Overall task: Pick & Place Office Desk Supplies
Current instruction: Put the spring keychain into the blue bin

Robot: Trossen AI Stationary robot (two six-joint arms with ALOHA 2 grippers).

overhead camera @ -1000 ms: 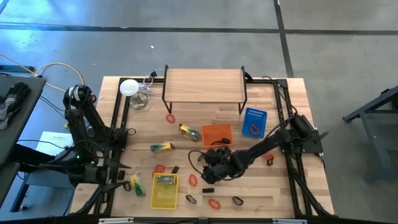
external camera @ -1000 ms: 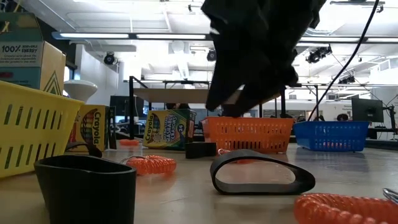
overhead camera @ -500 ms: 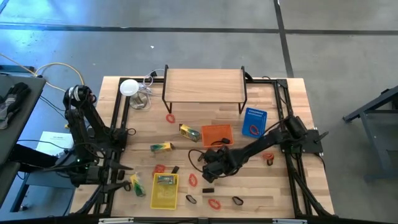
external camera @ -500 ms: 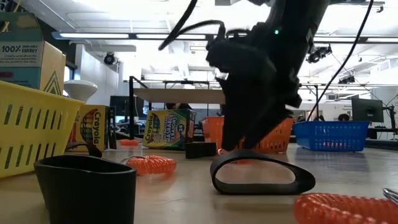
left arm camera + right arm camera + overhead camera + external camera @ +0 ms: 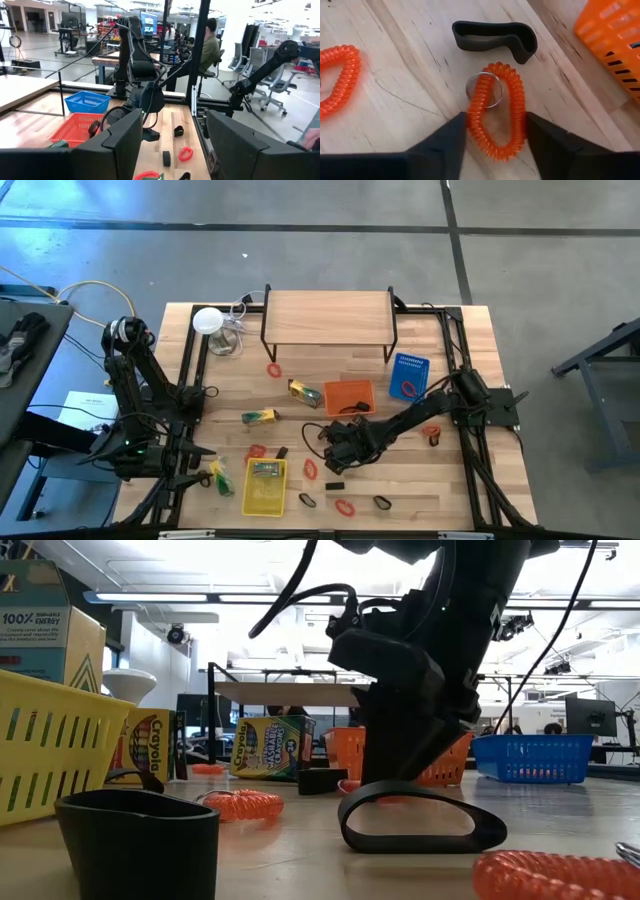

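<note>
My right gripper point(image 5: 496, 150) points steeply down, low over the table's near middle point(image 5: 336, 458). A red coil band point(image 5: 496, 116) with a small metal ring lies flat on the wood between its two spread fingers. A black clip point(image 5: 495, 36) lies just beyond the band. A second red band point(image 5: 337, 75) lies off to one side. My left gripper point(image 5: 170, 145) waits open and level at the table's left edge point(image 5: 190, 455), holding nothing. Two crayon packs point(image 5: 305, 392) point(image 5: 260, 416) lie on the table's middle left. My right gripper comes from above, slanting, with one finger point(image 5: 445, 145) beside each long side of the red band point(image 5: 472, 120). The band lies flat on the table and keeps its shape. Whether the fingers touch it, I cannot tell.
An orange basket point(image 5: 349, 396) stands just behind the right gripper, a blue basket point(image 5: 408, 376) farther right, a yellow basket point(image 5: 265, 485) at the near left. A wooden shelf point(image 5: 328, 317) spans the far middle, with a white disc point(image 5: 207, 320) to its left. More bands and clips dot the near edge point(image 5: 345, 506).
My right gripper has come down toward the table, onto the red band beside the black clip, and now stands low over it. The band and the clip have stayed where they were.
</note>
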